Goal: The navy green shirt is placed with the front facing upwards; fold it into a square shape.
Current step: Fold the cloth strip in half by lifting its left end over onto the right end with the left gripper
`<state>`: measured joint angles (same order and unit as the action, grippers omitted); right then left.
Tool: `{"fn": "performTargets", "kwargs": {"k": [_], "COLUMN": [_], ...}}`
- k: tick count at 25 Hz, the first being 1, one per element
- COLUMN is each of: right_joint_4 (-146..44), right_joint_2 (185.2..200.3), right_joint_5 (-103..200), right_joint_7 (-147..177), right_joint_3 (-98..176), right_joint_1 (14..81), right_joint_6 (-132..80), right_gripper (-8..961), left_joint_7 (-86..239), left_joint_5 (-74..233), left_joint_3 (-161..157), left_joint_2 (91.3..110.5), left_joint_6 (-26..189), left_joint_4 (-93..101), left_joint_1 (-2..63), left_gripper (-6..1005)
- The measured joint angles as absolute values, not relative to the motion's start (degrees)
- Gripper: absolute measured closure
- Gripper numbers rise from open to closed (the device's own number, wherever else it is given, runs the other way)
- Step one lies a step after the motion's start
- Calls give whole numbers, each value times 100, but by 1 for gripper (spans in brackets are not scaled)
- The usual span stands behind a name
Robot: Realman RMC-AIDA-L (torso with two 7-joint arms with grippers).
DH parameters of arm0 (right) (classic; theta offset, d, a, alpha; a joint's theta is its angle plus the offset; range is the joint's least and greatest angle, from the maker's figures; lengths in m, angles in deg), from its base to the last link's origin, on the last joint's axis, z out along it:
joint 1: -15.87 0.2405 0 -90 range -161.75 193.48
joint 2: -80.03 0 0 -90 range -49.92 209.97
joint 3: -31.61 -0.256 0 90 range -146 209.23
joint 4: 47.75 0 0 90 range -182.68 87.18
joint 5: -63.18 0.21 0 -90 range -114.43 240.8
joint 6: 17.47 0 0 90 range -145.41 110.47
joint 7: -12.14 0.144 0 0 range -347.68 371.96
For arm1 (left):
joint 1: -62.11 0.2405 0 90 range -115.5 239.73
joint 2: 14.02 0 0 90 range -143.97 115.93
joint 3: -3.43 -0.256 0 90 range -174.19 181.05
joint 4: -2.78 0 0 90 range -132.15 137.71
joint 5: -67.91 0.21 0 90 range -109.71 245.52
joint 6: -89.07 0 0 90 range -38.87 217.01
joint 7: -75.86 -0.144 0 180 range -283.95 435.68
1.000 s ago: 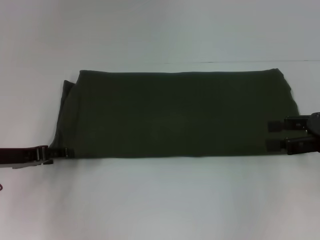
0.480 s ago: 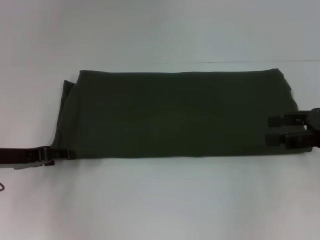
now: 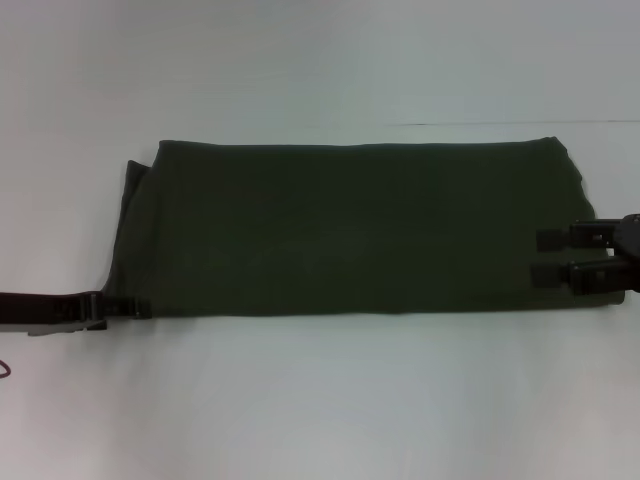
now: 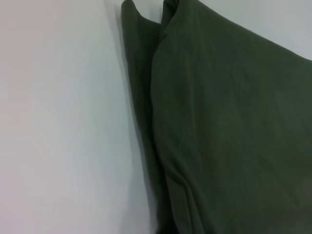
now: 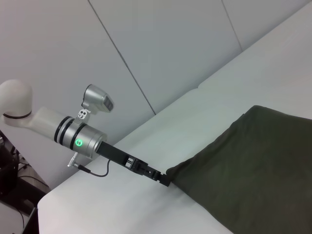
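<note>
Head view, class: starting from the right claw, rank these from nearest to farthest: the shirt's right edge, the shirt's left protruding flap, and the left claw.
1. The navy green shirt: its right edge, under the right claw.
2. and 3. The shirt's left flap, at the far-left corner, and the left claw, at the near-left corner: too close to call.

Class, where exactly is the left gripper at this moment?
In the head view, the left gripper sits at the near left corner of the folded shirt, low on the white table; the right gripper is at the opposite end.
</note>
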<state>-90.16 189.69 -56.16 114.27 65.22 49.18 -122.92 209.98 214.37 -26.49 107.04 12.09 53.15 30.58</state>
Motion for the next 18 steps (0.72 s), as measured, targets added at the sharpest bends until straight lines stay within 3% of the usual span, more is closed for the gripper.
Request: {"fn": "performTargets", "kwargs": {"k": [18], "right_joint_4": [-9029], "right_joint_2": [18968], "right_joint_5": [-5616], "right_joint_7": [11426], "right_joint_3": [6426], "right_joint_1": [4940], "right_joint_6": [-12291], "right_gripper": [37], "left_joint_7": [21011], "left_joint_5": [21451], "left_joint_3": [-2654], "left_joint_2": [10656], "left_joint_6": [1392], "left_joint_4": [5242], "left_joint_1": [2859], "left_gripper": [215]}}
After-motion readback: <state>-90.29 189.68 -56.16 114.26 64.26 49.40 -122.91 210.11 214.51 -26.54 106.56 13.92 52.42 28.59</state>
